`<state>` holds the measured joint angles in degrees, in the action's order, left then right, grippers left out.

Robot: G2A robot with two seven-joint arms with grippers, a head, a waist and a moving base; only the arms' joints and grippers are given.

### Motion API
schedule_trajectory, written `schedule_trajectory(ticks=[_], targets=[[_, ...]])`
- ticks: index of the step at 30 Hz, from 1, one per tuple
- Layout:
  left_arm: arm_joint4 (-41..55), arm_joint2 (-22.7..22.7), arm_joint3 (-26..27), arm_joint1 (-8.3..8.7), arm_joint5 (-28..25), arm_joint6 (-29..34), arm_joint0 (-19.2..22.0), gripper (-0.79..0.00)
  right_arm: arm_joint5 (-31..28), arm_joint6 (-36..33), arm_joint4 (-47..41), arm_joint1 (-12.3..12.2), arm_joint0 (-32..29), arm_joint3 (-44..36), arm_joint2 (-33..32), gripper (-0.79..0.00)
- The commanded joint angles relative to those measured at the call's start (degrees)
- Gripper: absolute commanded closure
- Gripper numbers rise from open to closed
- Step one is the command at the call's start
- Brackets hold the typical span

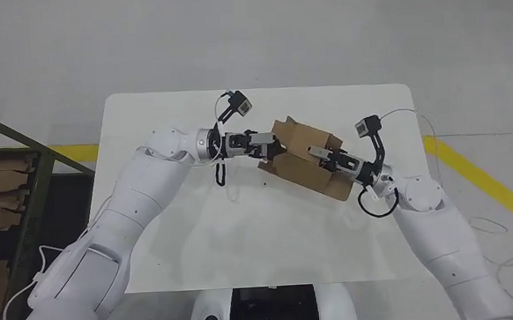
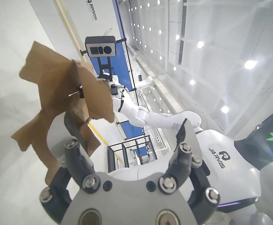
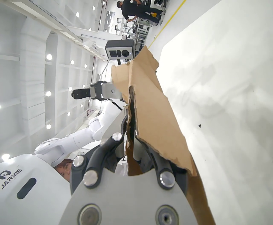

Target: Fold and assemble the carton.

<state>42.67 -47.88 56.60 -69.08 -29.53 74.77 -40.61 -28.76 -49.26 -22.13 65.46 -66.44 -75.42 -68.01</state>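
Observation:
A brown carton (image 1: pixel 307 148), partly unfolded with flaps sticking out, is held above the middle of the white table (image 1: pixel 200 243). My right gripper (image 1: pixel 327 160) is at its right side. In the right wrist view this gripper (image 3: pixel 130 136) is shut on the edge of a carton panel (image 3: pixel 153 110). My left gripper (image 1: pixel 269 148) is at the carton's left end. In the left wrist view it (image 2: pixel 128 130) is wide open, with one finger (image 2: pixel 72 127) close against a flap of the carton (image 2: pixel 59 85) and the other out in free air.
To the left of the table, a dark crate (image 1: pixel 2 193) on the floor holds flat cardboard. A yellow floor line (image 1: pixel 479 182) runs past the table's right side. Bare tabletop lies in front of and behind the carton.

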Motion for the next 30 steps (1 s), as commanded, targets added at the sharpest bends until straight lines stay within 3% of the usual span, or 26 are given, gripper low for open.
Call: schedule_trajectory(ticks=[1,16,30], targets=[[0.3,-0.1,0.0,-0.04,0.1,0.1,0.0,-0.785,-0.1,1.3,0.7,0.1,0.1,0.2,0.0,0.000],[0.8,1.0,-0.3,-1.01,0.6,0.6,0.4,-0.785,0.5,10.8,0.2,1.3,0.5,0.3,1.5,0.000],[0.2,1.2,-2.2,-1.55,0.7,0.7,0.7,-0.785,1.4,9.1,-1.7,1.3,-1.8,-3.9,0.4,0.000]])
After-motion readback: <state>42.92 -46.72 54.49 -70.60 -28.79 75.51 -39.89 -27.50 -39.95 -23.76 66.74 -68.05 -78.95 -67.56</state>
